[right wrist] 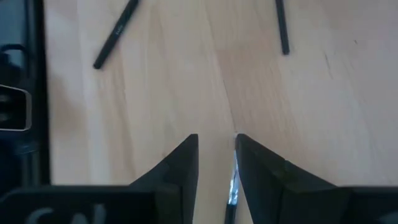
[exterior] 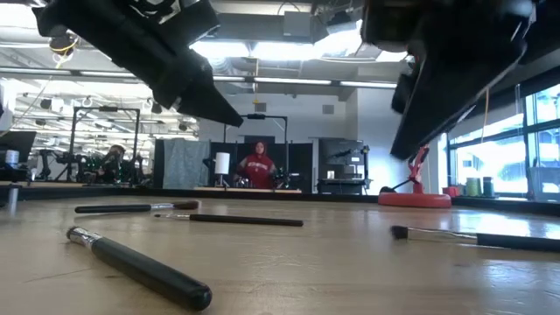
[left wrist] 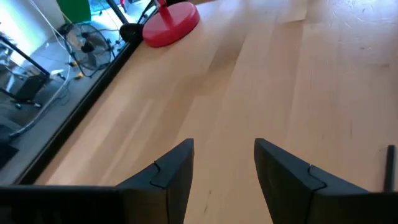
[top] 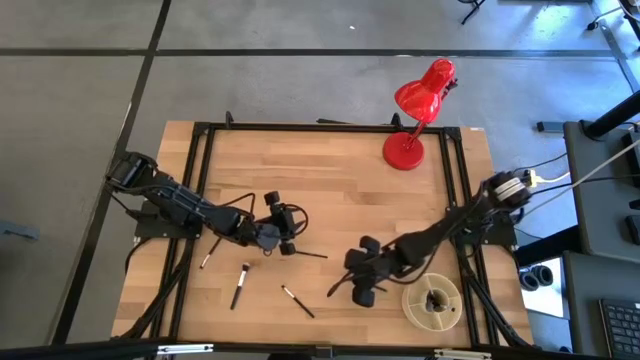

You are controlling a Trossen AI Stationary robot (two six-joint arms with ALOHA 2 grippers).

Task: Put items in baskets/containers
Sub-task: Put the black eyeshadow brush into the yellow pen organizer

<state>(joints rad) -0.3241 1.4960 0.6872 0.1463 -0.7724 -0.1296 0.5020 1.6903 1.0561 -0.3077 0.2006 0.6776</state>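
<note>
A: Where does the right gripper point(top: 352, 281) sit?

B: Low over the near middle of the wooden table point(top: 330, 170), just left of the round cream dish point(top: 432, 299). In the right wrist view its fingers point(right wrist: 180, 165) stand a narrow gap apart with a thin brush point(right wrist: 234, 180), showing a shiny ferrule, lying on the table below them. They do not clamp it.

A: And the left gripper point(top: 287, 232)?

B: Left of centre, above the wood. Its fingers point(left wrist: 171, 171) are part open with only bare table between them; nothing is held.

A: Where are the brushes?

B: Several lie loose on the table. One with a pale tip point(top: 240, 284) lies near the front left, another point(top: 297, 300) just right of it, a slim one point(top: 208, 252) under the left arm, and a thin dark one point(top: 308, 254) by the left gripper. The low view shows a thick-handled brush point(exterior: 140, 269) nearest the camera.

A: The dish?

B: At the front right corner, by the right arm; whether any brushes lie in it is too small to tell. A red desk lamp point(top: 418, 115) stands at the far edge.
</note>
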